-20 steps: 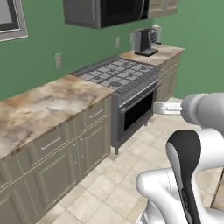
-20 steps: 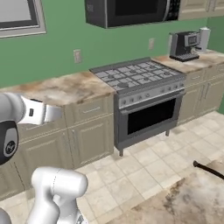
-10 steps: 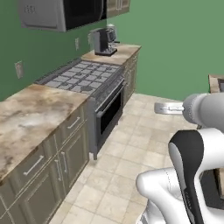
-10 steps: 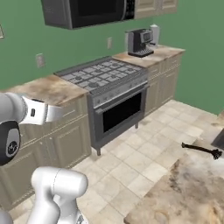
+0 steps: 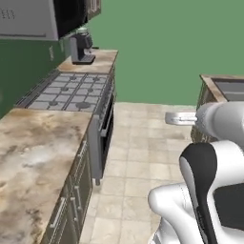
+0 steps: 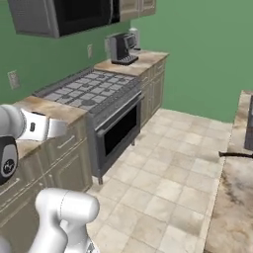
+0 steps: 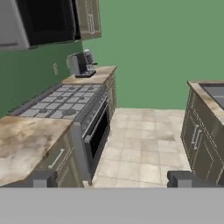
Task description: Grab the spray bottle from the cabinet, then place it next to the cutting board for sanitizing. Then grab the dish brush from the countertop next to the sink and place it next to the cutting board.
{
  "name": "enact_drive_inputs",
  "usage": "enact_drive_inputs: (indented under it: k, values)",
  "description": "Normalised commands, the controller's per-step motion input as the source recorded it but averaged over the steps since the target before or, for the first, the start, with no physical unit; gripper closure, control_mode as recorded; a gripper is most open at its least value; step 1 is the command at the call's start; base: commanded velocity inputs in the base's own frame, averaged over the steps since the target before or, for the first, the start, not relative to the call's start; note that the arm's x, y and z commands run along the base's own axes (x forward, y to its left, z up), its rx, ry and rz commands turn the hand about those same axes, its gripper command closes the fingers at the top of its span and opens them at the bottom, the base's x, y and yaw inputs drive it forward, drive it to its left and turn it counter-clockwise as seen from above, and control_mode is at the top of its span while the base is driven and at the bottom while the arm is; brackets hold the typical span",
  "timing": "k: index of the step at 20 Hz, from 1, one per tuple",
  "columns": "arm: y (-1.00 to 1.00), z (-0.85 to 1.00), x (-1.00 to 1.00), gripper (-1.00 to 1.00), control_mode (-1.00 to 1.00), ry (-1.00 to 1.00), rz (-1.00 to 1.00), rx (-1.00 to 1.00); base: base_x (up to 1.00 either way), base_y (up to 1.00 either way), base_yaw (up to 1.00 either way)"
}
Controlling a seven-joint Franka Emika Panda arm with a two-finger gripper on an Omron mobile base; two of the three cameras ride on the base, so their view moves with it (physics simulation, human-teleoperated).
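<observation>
Above the tiled floor (image 7: 144, 148), the gripper (image 7: 111, 179) hangs in the air with its two dark fingertips (image 7: 41, 178) far apart, wide open and holding nothing. It points down the walkway toward the green wall (image 7: 166, 48). The white arm (image 5: 224, 119) sticks out level, up by the height of the counter tops.

On the left runs the marbled countertop (image 5: 33, 157), then the stove (image 5: 71, 93), then more counter with a coffee machine (image 5: 81, 47) on it. On the right stands another counter, and the dark sink (image 5: 231, 88) sits in its top. The dish brush (image 6: 236, 154) lies on that right counter, thin and black, close to its edge. Between the two counters the floor is open and wide.
</observation>
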Motion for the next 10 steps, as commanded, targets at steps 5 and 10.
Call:
enact_drive_inputs:
  k: [5,10]
  values:
    - [0.00,0.00,0.00,-1.00,1.00,0.00,0.00,0.00,0.72,0.26,-0.67]
    - [0.00,0.00,0.00,-1.00,1.00,0.00,0.00,0.00,0.49,0.24,-0.75]
